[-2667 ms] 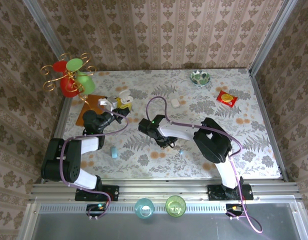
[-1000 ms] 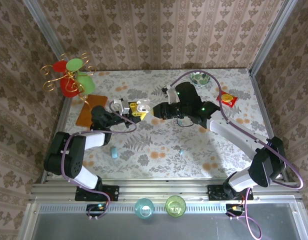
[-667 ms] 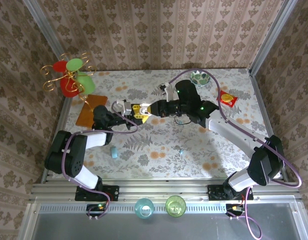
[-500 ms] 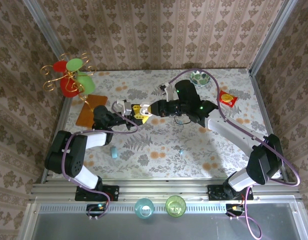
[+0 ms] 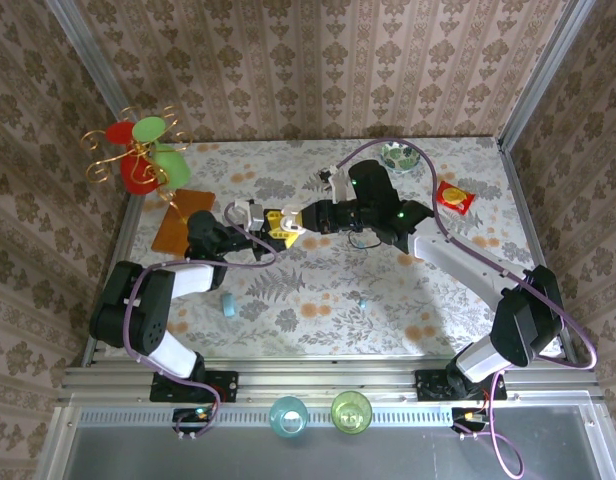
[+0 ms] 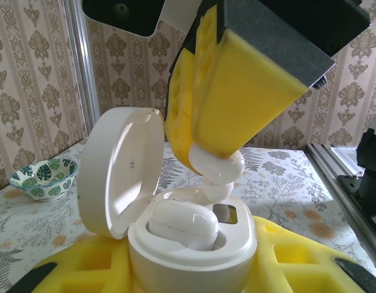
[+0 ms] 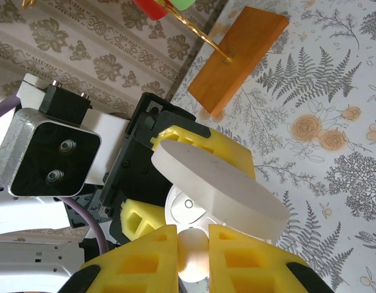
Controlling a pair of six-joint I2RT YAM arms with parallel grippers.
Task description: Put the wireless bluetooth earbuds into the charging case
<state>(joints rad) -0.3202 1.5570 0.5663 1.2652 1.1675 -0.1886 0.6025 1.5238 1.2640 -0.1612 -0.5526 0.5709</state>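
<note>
- Charging case (image 6: 194, 247): white and rounded, standing upright at the lower centre of the left wrist view, with its lid (image 6: 118, 174) swinging open to the left.
- Left pincer (image 6: 194, 271): its yellow foam pads are clamping the case body from both sides.
- Seated earbud (image 6: 179, 223): white, lying in the left slot of the case.
- Upper earbud (image 6: 220, 170): white, hanging just above the right slot. Whether it is touching the rim cannot be told.
- Right pincer (image 7: 193, 259): reaching in from above, its yellow pads are pinching the upper earbud.
- Worktop (image 5: 468, 280): floral. It is carrying a patterned bowl (image 5: 399, 156) at upper centre, a red packet (image 5: 453, 196) at upper right and an orange board (image 5: 178, 222) at left.
</note>
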